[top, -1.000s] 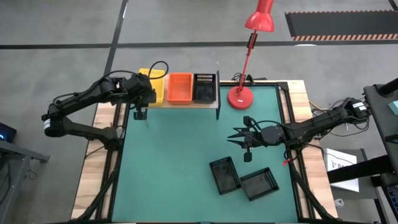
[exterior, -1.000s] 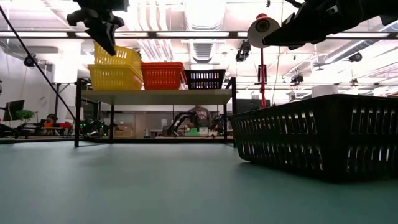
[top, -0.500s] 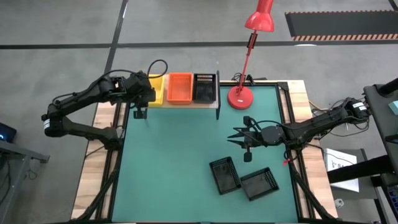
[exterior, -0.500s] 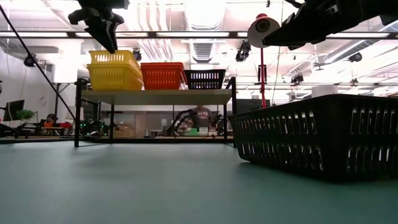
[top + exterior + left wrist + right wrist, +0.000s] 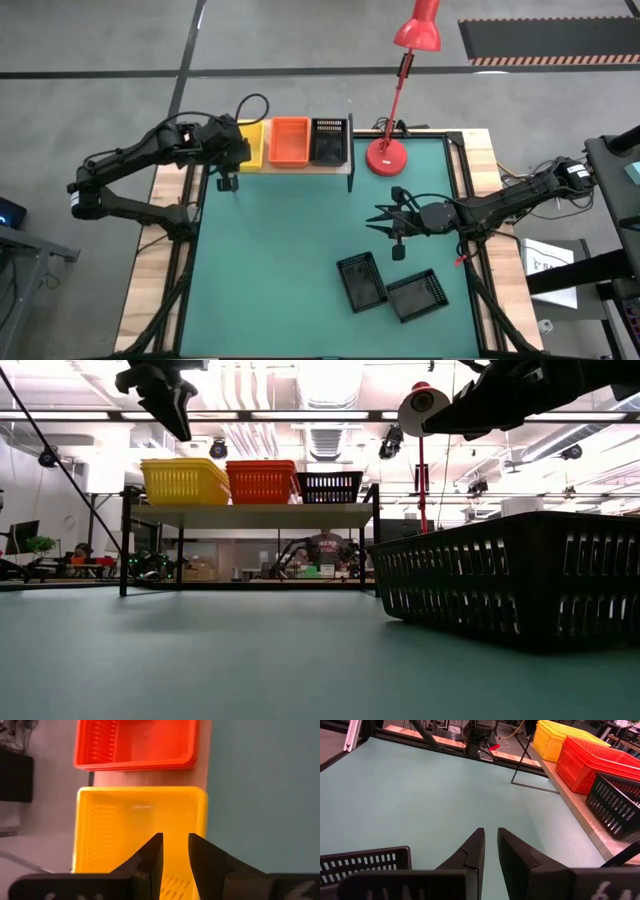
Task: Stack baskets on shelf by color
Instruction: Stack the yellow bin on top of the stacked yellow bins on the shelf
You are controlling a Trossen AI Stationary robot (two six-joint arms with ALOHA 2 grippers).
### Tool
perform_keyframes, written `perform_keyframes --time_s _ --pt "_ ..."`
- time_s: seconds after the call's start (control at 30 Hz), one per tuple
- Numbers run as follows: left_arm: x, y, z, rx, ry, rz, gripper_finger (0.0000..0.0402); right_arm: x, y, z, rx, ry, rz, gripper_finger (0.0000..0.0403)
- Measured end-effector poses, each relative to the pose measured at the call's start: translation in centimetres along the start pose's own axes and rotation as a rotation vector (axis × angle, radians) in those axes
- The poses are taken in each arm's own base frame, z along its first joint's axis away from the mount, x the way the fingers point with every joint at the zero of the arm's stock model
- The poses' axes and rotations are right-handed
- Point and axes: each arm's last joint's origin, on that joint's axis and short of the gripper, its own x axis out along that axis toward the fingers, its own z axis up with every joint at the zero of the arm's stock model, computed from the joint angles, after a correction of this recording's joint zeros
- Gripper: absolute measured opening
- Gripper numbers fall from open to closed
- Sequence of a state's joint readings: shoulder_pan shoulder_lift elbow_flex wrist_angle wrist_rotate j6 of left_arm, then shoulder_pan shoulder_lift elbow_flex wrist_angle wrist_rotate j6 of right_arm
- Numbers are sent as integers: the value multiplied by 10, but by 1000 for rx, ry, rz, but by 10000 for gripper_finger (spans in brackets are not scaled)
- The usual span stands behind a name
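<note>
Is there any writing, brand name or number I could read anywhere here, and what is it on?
None can be read.
Sheet of paper beside the table: dark marks, too small to read.
Yellow basket, red-orange basket, black basket, red lamp: no lettering visible.

Shelf (image 5: 300,167): yellow (image 5: 251,145), red-orange (image 5: 289,140), black baskets (image 5: 328,140)

Baskets (image 5: 290,141) on shelf (image 5: 300,168), two (image 5: 398,289) on table (image 5: 270,260)
</note>
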State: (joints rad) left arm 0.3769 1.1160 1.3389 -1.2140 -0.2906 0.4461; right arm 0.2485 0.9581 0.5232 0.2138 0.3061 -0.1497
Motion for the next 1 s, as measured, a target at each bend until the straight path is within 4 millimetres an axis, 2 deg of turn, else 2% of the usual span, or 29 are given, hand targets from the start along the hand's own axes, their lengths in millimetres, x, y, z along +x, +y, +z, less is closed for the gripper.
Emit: perform_keyframes --time_s 0.27,0.53,0.73,1.0 --pt "1 -10 3 -118 -55 -154 70 0 0 0 0 0 0 43" --pt "20 -36 -1 -59 15 -220 5 0 0 0 0 1 0 43" --pt "39 -43 -12 -32 126 -132 1 0 0 0 0 1 0 43" --pt "42 -41 -11 -32 136 -39 1 0 0 0 -1 1 0 43"
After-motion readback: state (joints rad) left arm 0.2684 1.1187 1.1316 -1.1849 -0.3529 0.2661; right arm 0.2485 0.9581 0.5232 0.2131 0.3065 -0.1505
